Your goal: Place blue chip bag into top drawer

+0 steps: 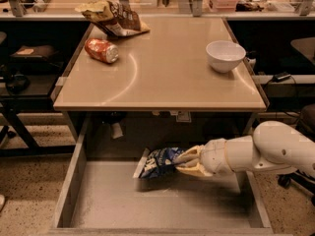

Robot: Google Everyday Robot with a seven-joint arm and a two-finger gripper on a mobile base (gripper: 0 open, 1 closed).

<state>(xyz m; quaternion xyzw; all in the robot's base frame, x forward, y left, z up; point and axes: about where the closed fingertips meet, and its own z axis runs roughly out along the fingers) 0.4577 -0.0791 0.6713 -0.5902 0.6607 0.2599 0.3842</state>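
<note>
The blue chip bag [158,162], dark blue foil with white lettering, hangs inside the open top drawer [147,203], just above its grey bottom near the back. My gripper [182,162] reaches in from the right on a white arm, and its tan fingers [193,154] are shut on the bag's right end. The drawer is pulled out below the table's front edge.
On the tan tabletop [162,73] lie a red-orange can [101,50] at the left, a tan-and-brown chip bag [111,16] at the far left, and a white bowl [225,55] at the right. Dark desks and cables flank the table.
</note>
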